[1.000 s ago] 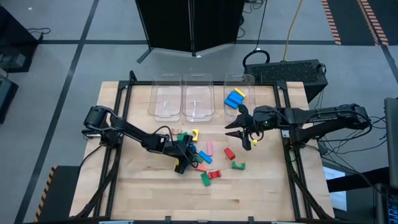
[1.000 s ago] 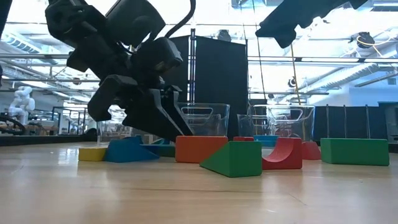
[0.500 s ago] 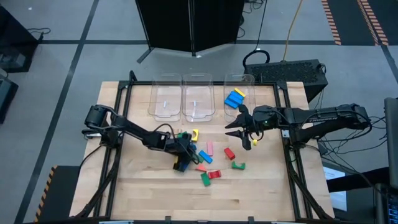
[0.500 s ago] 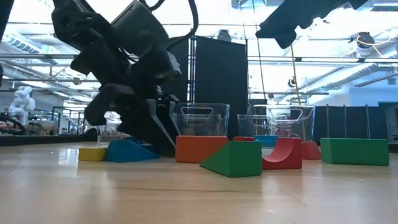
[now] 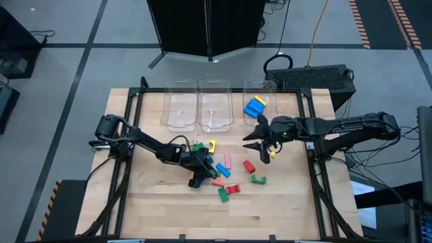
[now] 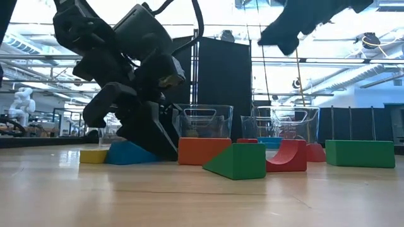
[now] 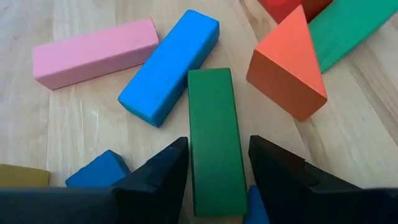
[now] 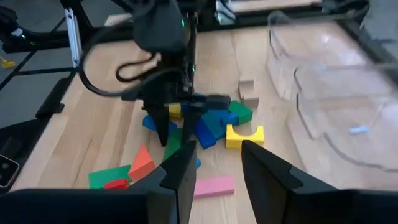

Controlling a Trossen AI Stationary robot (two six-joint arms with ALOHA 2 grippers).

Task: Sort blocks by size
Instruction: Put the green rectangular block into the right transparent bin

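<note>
Loose blocks lie mid-table: a pink bar (image 5: 227, 160), a blue bar (image 5: 223, 170), a yellow arch (image 5: 211, 145), a red block (image 5: 248, 166), a green arch (image 5: 259, 179) and an orange wedge (image 7: 287, 65). My left gripper (image 5: 197, 178) is down among them, open. Its fingers stand along both long sides of a green bar (image 7: 214, 140) that lies flat on the wood. My right gripper (image 5: 248, 143) is open and empty, held above the table near the right bin. My left gripper's fingers (image 7: 168, 168) come from above and lie along the green bar's two long sides (image 7: 198, 155), at its near end. I cannot tell whether they touch it. The bar lies flat on the table.
Three clear bins stand in a row at the far edge (image 5: 179, 108), (image 5: 216, 108), (image 5: 260, 104). The right one holds blue and yellow blocks (image 5: 255, 106). More green and red blocks (image 5: 228, 192) lie nearer the front. The wood at the front and left is bare.
My left gripper has come down onto the pile and tipped its fingers more steeply toward the table. They now stand at the table surface among the blocks. The blocks have kept their places.
</note>
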